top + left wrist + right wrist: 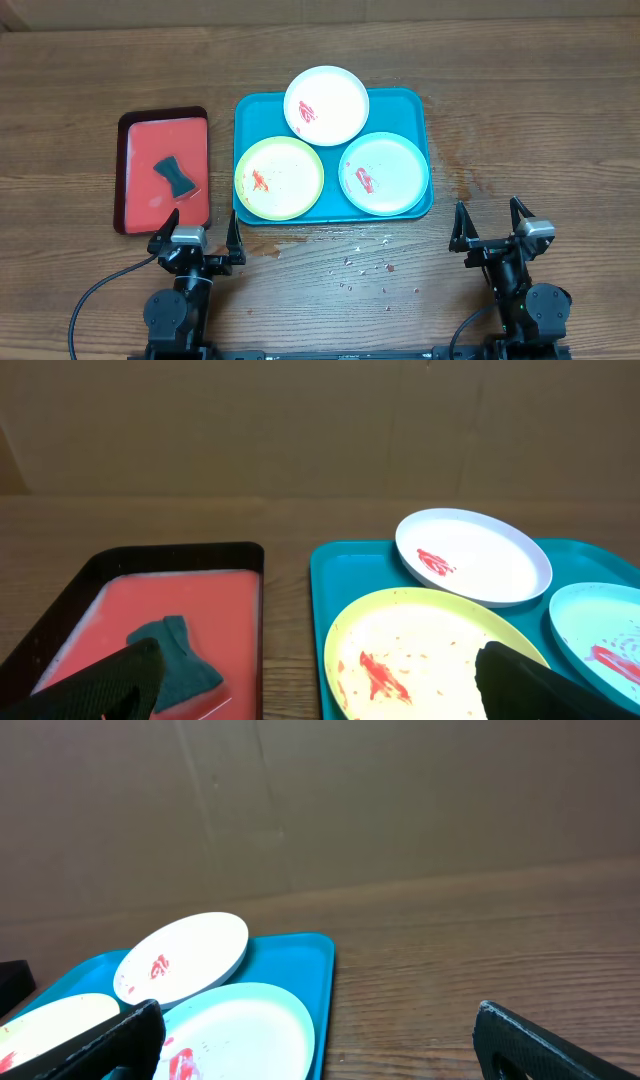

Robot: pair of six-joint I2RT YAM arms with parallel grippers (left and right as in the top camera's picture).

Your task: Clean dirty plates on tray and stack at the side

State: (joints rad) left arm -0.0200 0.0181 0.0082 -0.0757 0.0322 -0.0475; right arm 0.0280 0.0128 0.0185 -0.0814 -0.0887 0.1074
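The teal-blue tray (248,110) lies at the table's middle and holds three plates with red smears. The white plate (327,104) is at the back, the yellow-green plate (280,178) at front left, the pale teal plate (385,172) at front right. They also show in the left wrist view: white (480,555), yellow-green (420,650), teal (600,635), and in the right wrist view: white (185,955), teal (240,1030). My left gripper (198,238) is open and empty near the front edge, left of the tray. My right gripper (492,226) is open and empty, right of the tray.
A dark-rimmed red tray (140,130) lies left of the teal tray, with a dark teal sponge (173,176) in it, also seen in the left wrist view (180,665). Small red specks (365,265) dot the wood in front of the teal tray.
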